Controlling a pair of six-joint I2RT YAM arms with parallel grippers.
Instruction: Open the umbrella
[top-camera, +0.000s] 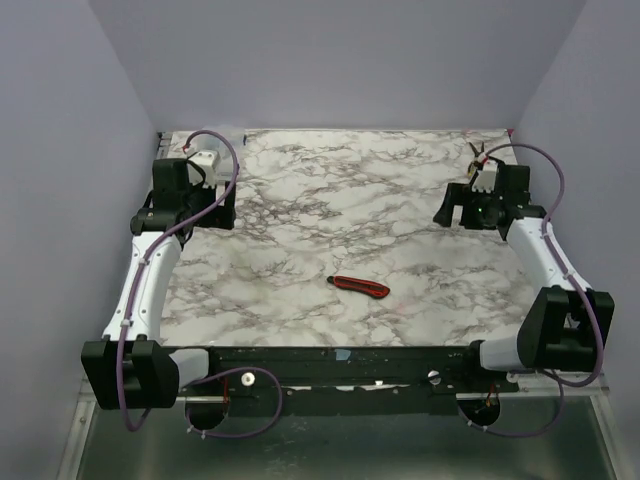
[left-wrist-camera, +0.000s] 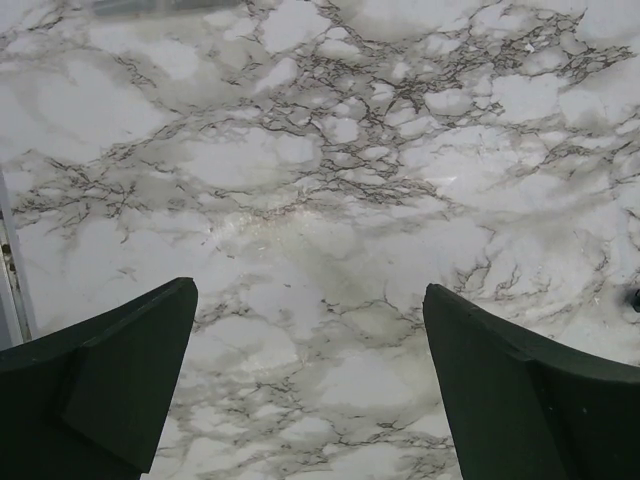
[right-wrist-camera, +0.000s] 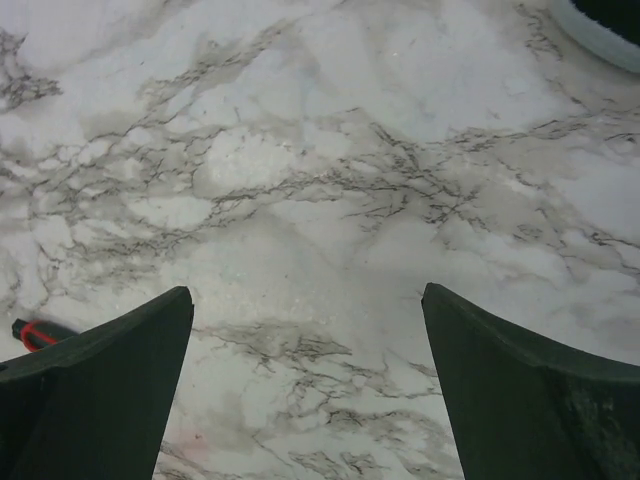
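On the marble-patterned desk (top-camera: 330, 200) the umbrella cannot be seen; none of the three views shows its canopy, shaft or handle, so its place cannot be told.

Toward the near middle of the desk lies a small red-and-black utility knife (top-camera: 359, 287), flat and slanted, well apart from both arms. The right wrist view catches only its tip (right-wrist-camera: 35, 333) at the left edge, just above the left finger.

At the far left of the desk the left end effector (top-camera: 222, 210) hangs over the surface, jaws spread wide and holding nothing. Its wrist view shows the two dark fingers (left-wrist-camera: 110, 370) standing far apart at the bottom corners, with bare veined desk (left-wrist-camera: 320, 150) between them and a strip of the desk's edge at the far left of that view.

At the far right, the right end effector (top-camera: 455, 215) mirrors it, also wide and holding nothing. In its wrist view the fingers (right-wrist-camera: 520, 380) frame plain marble (right-wrist-camera: 300, 150). A pale curved rim (right-wrist-camera: 600, 35) cuts into the top right corner, too cropped to identify.

Purple cables (top-camera: 232, 160) loop over each wrist. Both arm bases sit on a black rail (top-camera: 330, 365) along the near edge. Plain lilac walls (top-camera: 340, 60) close in the desk on three sides.
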